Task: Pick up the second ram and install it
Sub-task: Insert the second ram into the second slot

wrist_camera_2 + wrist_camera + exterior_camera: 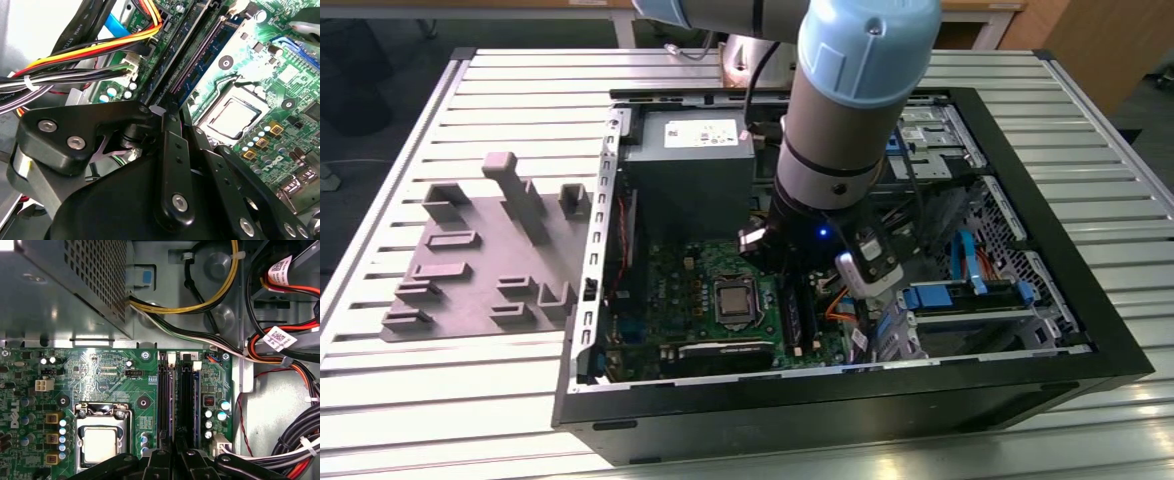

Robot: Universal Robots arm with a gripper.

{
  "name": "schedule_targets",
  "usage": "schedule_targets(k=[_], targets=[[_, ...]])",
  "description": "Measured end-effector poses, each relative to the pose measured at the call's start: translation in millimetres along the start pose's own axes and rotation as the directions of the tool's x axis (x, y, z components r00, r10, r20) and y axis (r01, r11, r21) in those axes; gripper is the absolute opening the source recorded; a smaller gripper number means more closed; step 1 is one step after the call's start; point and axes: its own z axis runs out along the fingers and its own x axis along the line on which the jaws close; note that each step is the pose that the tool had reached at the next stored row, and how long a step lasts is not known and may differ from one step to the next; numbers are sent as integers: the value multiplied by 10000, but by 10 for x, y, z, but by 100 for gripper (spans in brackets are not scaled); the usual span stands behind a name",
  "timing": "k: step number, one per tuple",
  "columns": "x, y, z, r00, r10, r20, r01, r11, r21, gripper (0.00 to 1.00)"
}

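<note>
Slatted metal table (520,90), open computer case (1067,330), arm (841,130) reaching down inside over the motherboard. Second wrist view: gripper (170,112) pinched nearly closed, seemingly on the second ram (202,62), edge-up along a slot. Probably the seating stage, calling for square, even downward pressure. First wrist view: memory slots (167,400) seen straight on, processor socket (102,440) just beside.

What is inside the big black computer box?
Inside the computer box sits a green motherboard with a silver chip socket. The robot arm covers the memory slots behind it.

Open computer case (1067,370) beside grey fixture tray (467,260) on slatted table (454,400)
</note>
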Motion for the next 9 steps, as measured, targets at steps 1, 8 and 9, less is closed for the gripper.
schedule_targets(k=[1,8,9], targets=[[0,0,3,10000,0,0,0,10000,-1,15],[0,-1,9,10000,0,0,0,10000,4,15],[0,-1,8,10000,0,1,0,10000,7,16]])
